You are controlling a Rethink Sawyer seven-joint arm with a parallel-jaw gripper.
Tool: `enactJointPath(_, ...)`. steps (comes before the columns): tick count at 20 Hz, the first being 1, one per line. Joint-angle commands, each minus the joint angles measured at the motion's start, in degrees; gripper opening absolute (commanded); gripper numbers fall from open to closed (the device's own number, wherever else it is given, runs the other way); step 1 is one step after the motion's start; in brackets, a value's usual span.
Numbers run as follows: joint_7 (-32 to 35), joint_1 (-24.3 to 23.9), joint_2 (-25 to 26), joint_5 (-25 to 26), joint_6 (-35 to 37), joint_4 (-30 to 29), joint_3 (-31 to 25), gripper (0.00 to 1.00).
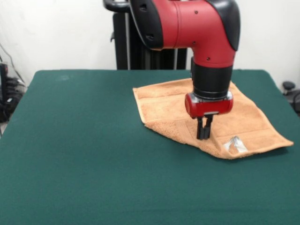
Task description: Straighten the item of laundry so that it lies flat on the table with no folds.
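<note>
Pincer point(204, 134) with fingers together, tips down on the near folded edge of the orange towel point(164, 105).

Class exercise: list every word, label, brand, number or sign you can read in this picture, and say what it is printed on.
No text can be read anywhere.
White label on the towel: any print on it is too small and blurred to read.
Red and black arm, gripper and green table: no markings visible.
</note>
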State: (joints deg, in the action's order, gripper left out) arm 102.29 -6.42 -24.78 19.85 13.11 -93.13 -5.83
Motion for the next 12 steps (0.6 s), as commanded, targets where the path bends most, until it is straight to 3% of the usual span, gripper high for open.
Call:
enactJointPath(1, 3.15, 0.46, 1.54, 1.63, 1.80, 0.39, -1.53, 0.00)
enactJointPath(6, 3.68, 0.86, 0.66, 0.30, 4.03, 0.24, -1.71, 0.00)
enactJointPath(7, 3.88, 1.15, 0.53, 0.42, 3.70, 0.24, -1.42, 1.00)
enactJointPath(12, 3.37, 1.30, -1.37, 0.64, 4.13, -0.73, -1.81, 1.00)
